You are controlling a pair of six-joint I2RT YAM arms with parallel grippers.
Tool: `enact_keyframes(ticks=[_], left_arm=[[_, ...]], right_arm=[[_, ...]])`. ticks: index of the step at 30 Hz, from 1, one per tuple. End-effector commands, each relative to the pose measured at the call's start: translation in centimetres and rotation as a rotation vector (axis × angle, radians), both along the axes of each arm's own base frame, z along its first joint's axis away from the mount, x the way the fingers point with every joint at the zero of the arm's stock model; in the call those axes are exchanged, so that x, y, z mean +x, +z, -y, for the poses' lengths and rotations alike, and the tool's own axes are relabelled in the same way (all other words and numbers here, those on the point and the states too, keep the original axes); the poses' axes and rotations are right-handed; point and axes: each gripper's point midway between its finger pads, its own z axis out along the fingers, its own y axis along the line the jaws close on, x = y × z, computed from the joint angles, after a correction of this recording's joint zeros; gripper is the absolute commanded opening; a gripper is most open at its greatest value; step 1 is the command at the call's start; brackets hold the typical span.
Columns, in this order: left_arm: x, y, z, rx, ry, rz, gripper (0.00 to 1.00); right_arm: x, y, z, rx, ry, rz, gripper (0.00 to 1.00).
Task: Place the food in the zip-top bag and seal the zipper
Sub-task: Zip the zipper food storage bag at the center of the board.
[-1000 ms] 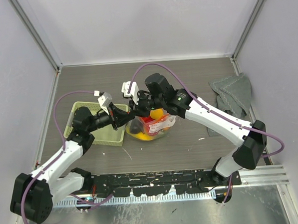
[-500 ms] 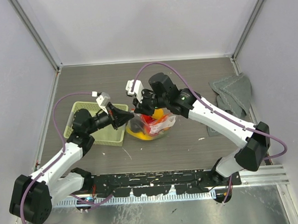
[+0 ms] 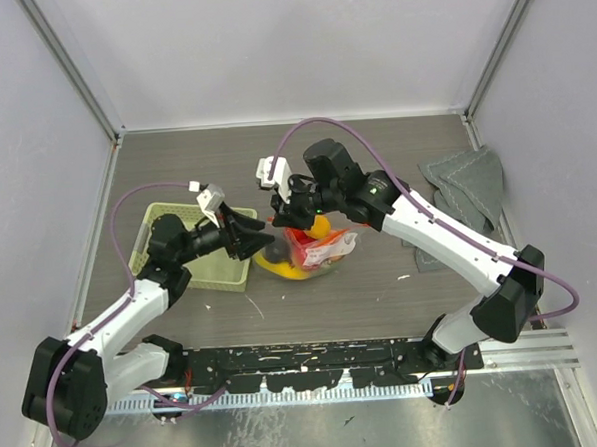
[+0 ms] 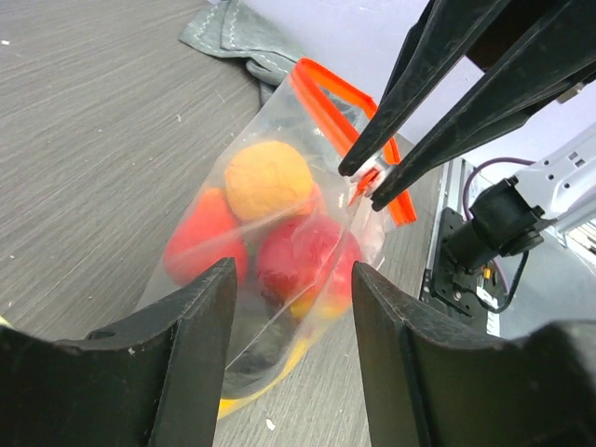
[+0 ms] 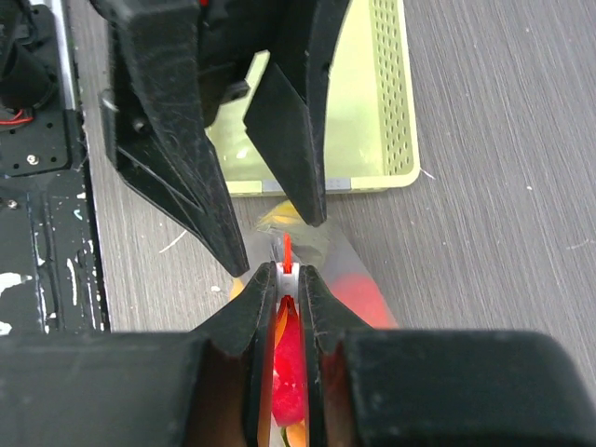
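**A:** Which arm has the zipper, and how does the strip run?

**B:** The right fingers [image 4: 400,93] are pressed together on the zipper [image 5: 287,250], pinching the red-orange strip edge-on between their tips. In the left wrist view its long axis runs from upper centre down toward the right. The pinch sits toward the lower right end.

**A:** And the other arm?

**B:** The left fingers [image 4: 191,363] are spread and hold nothing. They face the zip-top bag [image 4: 289,130] from its side, near it but apart. Seen from above, they lie just left of the bag, over the edge of the pale green basket [image 5: 396,102].

**A:** Where is the food?

**B:** The toy food [image 4: 268,179] is inside the bag: an orange piece, red ones beside it, and something dark and yellow lower down. The bag rests on the desk [image 4: 93,140], mid-frame in the overhead view, between the two arms.

**A:** So what does the next move turn on?

**B:** Up and left of the pinch, the strip shows two orange lines bowing apart, so the mouth probably is not shut there. Sealing likely means a slide along that long axis toward the far end. The right arm is the one on the strip. The left would have to close on the bag to anchor it, or the pull may simply drag the bag.
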Motion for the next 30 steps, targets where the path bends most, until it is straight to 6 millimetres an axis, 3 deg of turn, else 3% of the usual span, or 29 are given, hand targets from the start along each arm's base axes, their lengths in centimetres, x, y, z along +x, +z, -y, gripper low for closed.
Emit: enact_keyframes(ticks=[1,11,13,17,18,30], left_arm=[[-0.2,3.3,0.7,-0.037,-0.078,0.139,0.54],[-0.7,4.2,2.1,-0.057,-0.202,0.146,0.45],[-0.7,4.0,2.3,-0.054,-0.214,0.141,0.35],[-0.7,3.6,2.4,-0.048,-0.221,0.134,0.03],[-0.7,3.5,2.4,-0.048,-0.218,0.133,0.00],[0.5,4.1,1.1,-0.064,-0.046,0.112,0.00]], right_arm=[[-0.6,3.6,-0.9,0.076,0.076,0.046,0.01],[-0.9,2.6,-1.8,0.064,0.123,0.010,0.01],[-0.9,2.5,-1.8,0.063,0.125,0.008,0.01],[-1.0,2.4,-1.7,0.058,0.128,0.010,0.03],[-1.0,2.3,-1.6,0.053,0.124,0.011,0.03],[0.8,0.7,1.1,-0.052,-0.025,0.069,0.06]])
